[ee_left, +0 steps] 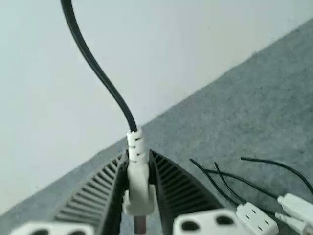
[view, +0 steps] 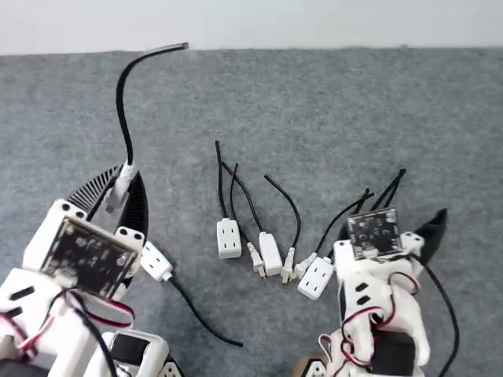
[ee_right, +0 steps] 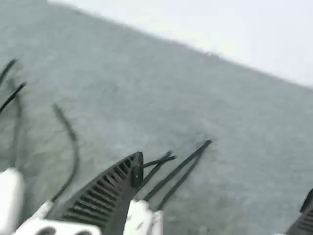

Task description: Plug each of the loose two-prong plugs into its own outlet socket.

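Note:
My left gripper (view: 126, 179) is shut on a white two-prong plug (view: 120, 187) whose black cord (view: 122, 102) arcs up and away; the plug (ee_left: 137, 181) stands between the ribbed fingers (ee_left: 168, 181) in the left wrist view. A white outlet socket (view: 156, 261) lies right beside that arm. Mid-table lie another socket (view: 228, 238), a third one on its side and two small plugs (view: 255, 259) (view: 289, 265). A fourth socket (view: 316, 277) rests next to my right gripper (view: 405, 210), which is open with nothing between its fingers (ee_right: 105, 193).
The grey carpet-like tabletop (view: 354, 110) stretches to a pale wall at the back. Thin black cords (view: 236, 184) fan out from the middle pieces, and more cords (ee_right: 178, 169) lie under the right gripper. A loose cord (view: 200, 314) trails toward the front edge.

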Tool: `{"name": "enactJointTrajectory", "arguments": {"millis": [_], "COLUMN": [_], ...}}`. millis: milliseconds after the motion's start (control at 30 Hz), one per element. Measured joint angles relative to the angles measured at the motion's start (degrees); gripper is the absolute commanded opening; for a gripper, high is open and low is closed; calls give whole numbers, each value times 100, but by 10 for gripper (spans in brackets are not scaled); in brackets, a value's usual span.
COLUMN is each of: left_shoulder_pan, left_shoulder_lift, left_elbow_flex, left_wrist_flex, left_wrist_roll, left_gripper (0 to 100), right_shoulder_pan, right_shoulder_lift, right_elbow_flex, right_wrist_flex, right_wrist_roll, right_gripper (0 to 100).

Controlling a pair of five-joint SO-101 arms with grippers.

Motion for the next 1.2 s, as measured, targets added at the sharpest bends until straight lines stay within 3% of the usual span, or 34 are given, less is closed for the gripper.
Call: {"name": "enactJointTrajectory", "arguments": {"millis": [500,867,1200], "left_shoulder_pan": [0,0,0], "left_shoulder_lift": [0,44,44], "left_elbow_flex": [1793,5152,5626], "left_wrist_flex": [-26,-1943,-2778], "left_wrist_roll": [-26,-686,-703], "left_gripper": [12,13,16], "right_shoulder_pan": [-747,-809,-809], "right_shoulder_lift": [0,26,88], "right_elbow_flex": [35,949,1626], "right_wrist_flex": [923,993,615], "right_wrist_roll": [-18,-18,-387], "right_gripper": [486,486,486]}}
